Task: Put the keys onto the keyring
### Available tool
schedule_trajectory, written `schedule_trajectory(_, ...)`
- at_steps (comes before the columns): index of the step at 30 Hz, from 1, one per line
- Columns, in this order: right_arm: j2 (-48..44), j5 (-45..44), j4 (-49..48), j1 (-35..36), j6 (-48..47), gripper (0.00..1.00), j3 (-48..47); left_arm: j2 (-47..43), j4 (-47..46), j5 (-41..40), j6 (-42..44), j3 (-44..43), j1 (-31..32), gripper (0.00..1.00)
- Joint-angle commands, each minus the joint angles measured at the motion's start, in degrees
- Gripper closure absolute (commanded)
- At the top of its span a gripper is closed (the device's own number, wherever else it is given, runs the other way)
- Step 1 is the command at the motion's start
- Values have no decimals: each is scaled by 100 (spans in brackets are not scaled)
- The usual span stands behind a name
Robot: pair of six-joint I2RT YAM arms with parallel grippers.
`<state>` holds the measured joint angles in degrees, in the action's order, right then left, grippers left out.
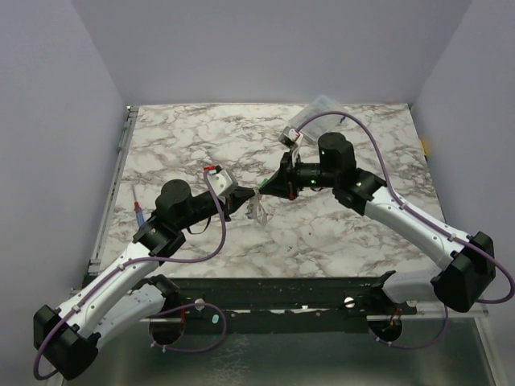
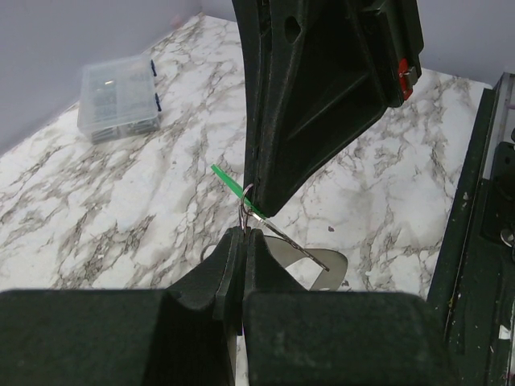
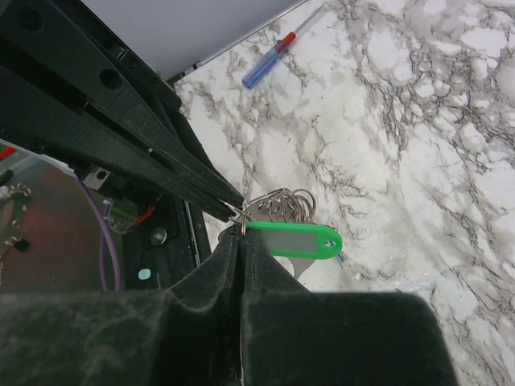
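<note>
Plainly both grippers work tip to tip, well apart from the box [image 1: 322,107], out over the middle of the table [image 1: 185,137]. The left gripper [image 1: 240,195] has its jaws fully closed on thin wire that looks like part of the keyring [image 1: 258,211]. The right gripper [image 1: 265,186] is closed just as tight, seemingly at the end of the green key [image 3: 294,240]. Exactly which strand each one pinches is too fine to tell. The rest of the bundle hangs free just below the tips, clear of the table. The blue key cannot be made out.

By my judgement all of this is very light, stiff and slick: springy metal wire and hard plastic, with little for flat pads to bite. The ring should flex open but snap back, and a key will swing on its hole. The best hold is likely across the flat of the key's head, and on the ring close beside its split, gripped firmly.
</note>
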<state>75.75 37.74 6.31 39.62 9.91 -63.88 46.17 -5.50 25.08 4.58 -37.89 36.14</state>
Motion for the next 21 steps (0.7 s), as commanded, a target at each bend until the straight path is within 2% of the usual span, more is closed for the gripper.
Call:
schedule_trajectory(1, -29, 233, -92, -46, -13, 99, -16, -73, -192, 245, 52, 2, 51, 100)
schedule_trajectory(21, -99, 629, -277, -43, -165, 99, 102, -39, -188, 185, 13, -17, 51, 100)
